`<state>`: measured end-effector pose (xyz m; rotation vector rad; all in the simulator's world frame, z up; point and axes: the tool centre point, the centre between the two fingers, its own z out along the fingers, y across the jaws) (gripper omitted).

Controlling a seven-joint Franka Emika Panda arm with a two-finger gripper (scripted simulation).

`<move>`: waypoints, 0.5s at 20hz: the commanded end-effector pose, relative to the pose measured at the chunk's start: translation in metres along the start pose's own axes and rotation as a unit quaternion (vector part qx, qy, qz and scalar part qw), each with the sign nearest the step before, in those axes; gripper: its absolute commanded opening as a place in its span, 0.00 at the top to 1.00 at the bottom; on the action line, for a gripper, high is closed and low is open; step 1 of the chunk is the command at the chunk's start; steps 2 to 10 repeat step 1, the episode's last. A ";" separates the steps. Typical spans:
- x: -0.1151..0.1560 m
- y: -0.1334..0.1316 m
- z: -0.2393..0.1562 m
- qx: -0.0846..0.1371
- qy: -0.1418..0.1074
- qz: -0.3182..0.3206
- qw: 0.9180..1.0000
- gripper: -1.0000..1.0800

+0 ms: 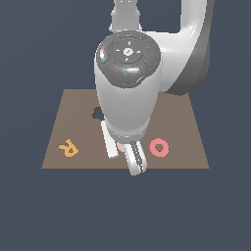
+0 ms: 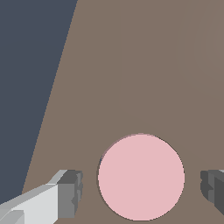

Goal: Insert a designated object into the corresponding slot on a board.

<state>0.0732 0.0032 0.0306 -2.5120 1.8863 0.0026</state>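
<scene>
Open wide, with nothing held: gripper (image 2: 141,189) hanging low over the board (image 1: 181,122), one grey finger (image 2: 70,192) on each side of a pink disc (image 2: 141,177), clear gaps between pads and rim on both sides. So, straddled but not touched.

In the exterior view, disc (image 1: 119,146) mostly hidden under the wrist, just a pink sliver low in the middle of the frame, near the board's front edge. Just to the exterior view's right of it, a pink ring (image 1: 159,147). Far toward the exterior view's lower left of the board, an orange letter R (image 1: 68,148). Higher up, left of centre, a dark cut-out slot (image 1: 97,113), half covered by the arm, so outline not readable; nothing visible inside it. Disc well apart from that slot.

As a judgement of the step: fits either a grasp about to be made on the disc, or a release just made with the disc set down flat here. Cannot tell from the wrist view whether the disc rests on top of the board or sits sunk into a round recess; only a thin dark line along part of its rim.

If a grasp: needs fingers kept centred on the disc and low enough to catch its thin edge, then closing evenly. If a release: needs a straight lift clear without nudging the disc.
</scene>
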 end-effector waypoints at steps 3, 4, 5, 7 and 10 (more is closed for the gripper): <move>0.000 0.000 0.000 0.000 0.000 0.000 1.000 0.04; 0.000 0.000 0.000 0.000 0.000 0.000 1.000 0.04; 0.000 0.000 0.000 0.000 0.000 0.000 1.000 0.04; 0.000 0.000 0.000 0.000 0.000 0.000 1.000 0.04; 0.000 0.000 0.000 0.000 0.000 0.000 1.000 0.04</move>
